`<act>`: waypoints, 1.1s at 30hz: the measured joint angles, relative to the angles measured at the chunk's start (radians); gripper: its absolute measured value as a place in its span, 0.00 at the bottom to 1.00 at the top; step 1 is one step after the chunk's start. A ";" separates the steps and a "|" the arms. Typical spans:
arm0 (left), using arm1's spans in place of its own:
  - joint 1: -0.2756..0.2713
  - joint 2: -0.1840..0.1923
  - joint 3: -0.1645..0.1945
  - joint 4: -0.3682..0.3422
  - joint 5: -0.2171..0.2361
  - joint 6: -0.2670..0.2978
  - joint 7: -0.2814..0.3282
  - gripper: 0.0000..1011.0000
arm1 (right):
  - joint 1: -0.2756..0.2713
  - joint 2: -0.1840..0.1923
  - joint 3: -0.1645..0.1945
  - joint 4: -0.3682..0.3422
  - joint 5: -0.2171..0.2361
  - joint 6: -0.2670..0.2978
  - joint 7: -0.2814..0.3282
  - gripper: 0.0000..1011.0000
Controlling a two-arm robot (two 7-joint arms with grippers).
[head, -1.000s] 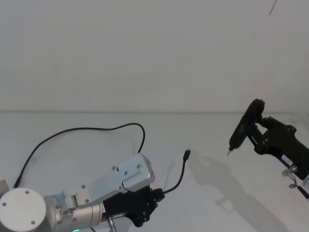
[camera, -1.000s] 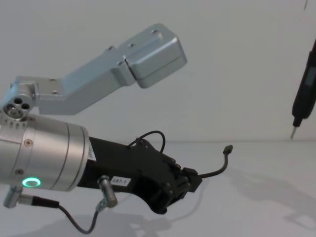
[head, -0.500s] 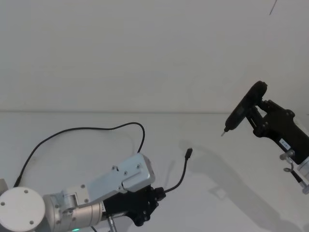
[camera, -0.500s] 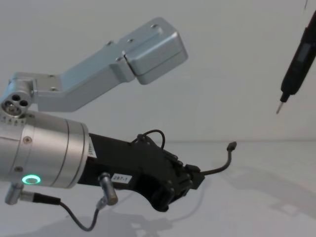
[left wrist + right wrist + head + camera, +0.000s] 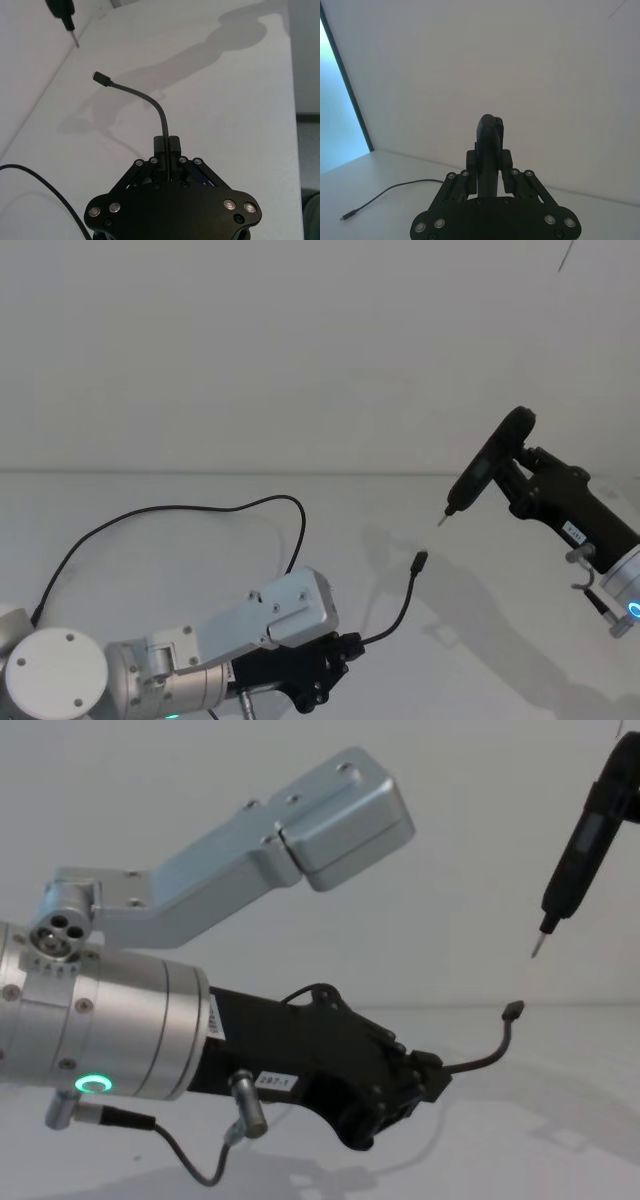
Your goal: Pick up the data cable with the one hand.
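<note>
The cable (image 5: 403, 604) is pinched a little behind its plug (image 5: 421, 560) by the shut fingers of the left gripper (image 5: 350, 642), near the tabletop's (image 5: 500, 660) front edge, the short free end arching up clear of the surface while the long tail loops back over the tabletop toward its left edge. The hold is on a thin, round cord, so the dragging tail could pull it through the fingers if the lift is quick. The right gripper (image 5: 515, 472), clamped on a pen tool (image 5: 487, 462), has its tip near the plug and could knock it.
</note>
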 joint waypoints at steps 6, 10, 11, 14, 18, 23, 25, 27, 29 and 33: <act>-0.005 -0.005 0.006 0.005 0.005 -0.014 -0.007 0.05 | 0.007 0.013 -0.012 0.001 0.011 0.026 0.002 0.28; -0.007 -0.007 0.008 0.007 0.007 -0.019 -0.010 0.05 | 0.010 0.024 -0.018 0.002 0.011 0.036 0.005 0.28; -0.008 -0.008 0.009 0.008 0.008 -0.021 -0.011 0.05 | 0.010 0.025 -0.019 0.002 0.011 0.038 0.005 0.28; -0.009 -0.009 0.010 0.009 0.009 -0.024 -0.013 0.05 | 0.013 0.033 -0.025 0.004 0.011 0.044 0.006 0.28; -0.010 -0.010 0.011 0.010 0.010 -0.027 -0.014 0.05 | 0.016 0.041 -0.032 0.007 0.010 0.047 0.007 0.28; -0.011 -0.011 0.012 0.011 0.011 -0.029 -0.015 0.05 | 0.021 0.052 -0.041 0.012 0.006 0.049 0.008 0.28; -0.011 -0.011 0.012 0.011 0.011 -0.030 -0.016 0.05 | 0.023 0.056 -0.044 0.015 0.004 0.049 0.008 0.28; -0.011 -0.012 0.012 0.011 0.011 -0.031 -0.016 0.05 | 0.024 0.058 -0.046 0.016 0.003 0.049 0.008 0.28; -0.011 -0.012 0.012 0.011 0.012 -0.031 -0.016 0.05 | 0.027 0.062 -0.050 0.019 0.001 0.050 0.008 0.28; -0.012 -0.012 0.013 0.012 0.012 -0.032 -0.017 0.05 | 0.030 0.067 -0.055 0.024 -0.001 0.050 0.007 0.28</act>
